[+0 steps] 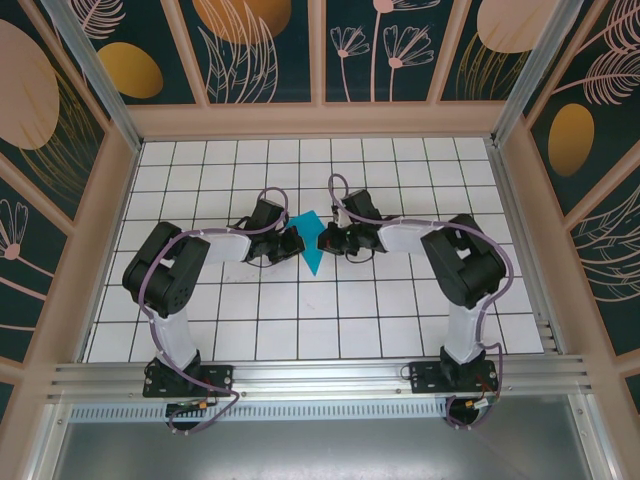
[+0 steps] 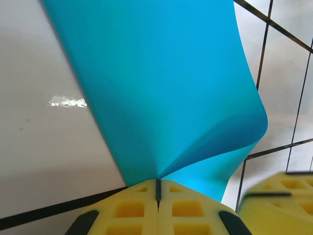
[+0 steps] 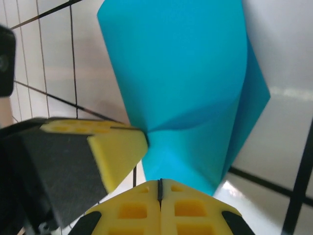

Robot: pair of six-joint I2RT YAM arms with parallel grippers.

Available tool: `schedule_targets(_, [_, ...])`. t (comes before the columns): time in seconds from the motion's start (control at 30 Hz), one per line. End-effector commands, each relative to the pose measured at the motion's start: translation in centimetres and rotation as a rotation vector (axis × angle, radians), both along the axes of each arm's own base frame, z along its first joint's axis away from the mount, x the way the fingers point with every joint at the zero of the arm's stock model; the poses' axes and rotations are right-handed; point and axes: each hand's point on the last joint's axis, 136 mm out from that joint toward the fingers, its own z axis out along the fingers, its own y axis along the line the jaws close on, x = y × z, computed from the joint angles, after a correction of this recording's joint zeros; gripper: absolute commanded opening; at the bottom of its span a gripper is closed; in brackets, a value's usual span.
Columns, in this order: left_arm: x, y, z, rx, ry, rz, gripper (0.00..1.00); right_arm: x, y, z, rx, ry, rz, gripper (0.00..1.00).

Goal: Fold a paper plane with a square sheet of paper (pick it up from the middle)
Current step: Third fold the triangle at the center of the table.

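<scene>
Rising from the near rail [image 1: 320, 375], the left arm [image 1: 165, 270] and right arm [image 1: 465, 265] bend inward over the tiled table [image 1: 300, 320]; their wrists meet near the table's middle. The left gripper [image 1: 293, 243] is clenched, its yellow fingertips [image 2: 142, 205] pressed together on a pinch of the paper [image 1: 311, 238], whose folds run down into the seam between them; the right gripper [image 1: 328, 240] sits just beside it, its jaws also pressed tight, with the paper's lower edge passing at its tips; whether any paper is caught there cannot be told. The teal paper is held between the two grippers, curved and partly doubled over, one point aimed toward the bases; beyond it are more tiles, then the floral wall [image 1: 270, 50].
</scene>
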Motion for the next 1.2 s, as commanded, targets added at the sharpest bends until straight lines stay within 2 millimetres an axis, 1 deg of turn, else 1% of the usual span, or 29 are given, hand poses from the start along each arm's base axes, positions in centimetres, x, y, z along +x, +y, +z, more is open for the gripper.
schedule_targets(0.0, [-1.6, 2.5, -3.6, 0.145, 0.081, 0.024, 0.0, 0.8, 0.6, -0.7, -0.016, -0.006, 0.005, 0.03])
schedule_targets(0.27, [-1.4, 2.5, -3.3, 0.149, 0.07, 0.023, 0.0, 0.8, 0.0, -2.9, -0.055, 0.039, -0.008, 0.03])
schedule_targets(0.37, [-1.0, 2.3, -2.6, 0.141, 0.047, 0.013, 0.0, 0.4, -0.3, -3.8, -0.079, 0.064, -0.018, 0.03])
schedule_targets(0.43, [-0.3, 1.9, -1.5, 0.13, 0.015, 0.004, 0.0, -0.1, -0.5, -4.2, -0.091, 0.087, -0.028, 0.02])
schedule_targets(0.57, [1.0, 1.4, 1.3, 0.106, -0.055, 0.002, 0.0, -2.1, 0.0, -4.5, -0.105, 0.144, -0.043, 0.02])
schedule_targets(0.7, [1.1, 1.5, 2.8, 0.093, -0.092, 0.018, 0.0, -3.7, -0.2, -4.9, -0.098, 0.221, -0.127, 0.03])
schedule_targets(0.8, [0.6, 1.6, 3.5, 0.068, -0.102, 0.027, 0.0, -4.0, 0.0, -4.6, -0.078, 0.25, -0.19, 0.02])
schedule_targets(0.9, [-0.4, 1.3, 4.8, 0.001, -0.119, 0.028, 0.02, -4.1, 0.2, -4.2, -0.049, 0.268, -0.234, 0.03])
schedule_targets(0.93, [-0.9, 1.2, 5.0, -0.023, -0.116, 0.026, 0.02, -4.1, 0.3, -4.0, -0.041, 0.27, -0.243, 0.03])
schedule_targets(1.0, [-1.8, 0.9, 5.1, -0.067, -0.104, 0.021, 0.02, -4.1, 0.4, -4.0, -0.034, 0.277, -0.252, 0.03])
schedule_targets(1.07, [-3.1, 0.1, 5.2, -0.116, -0.089, -0.001, 0.02, -4.1, 0.6, -4.1, -0.023, 0.284, -0.247, 0.03])
schedule_targets(1.17, [-4.4, -1.0, 5.0, -0.146, -0.066, -0.032, 0.0, -4.3, 0.9, -4.2, -0.011, 0.294, -0.236, 0.03])
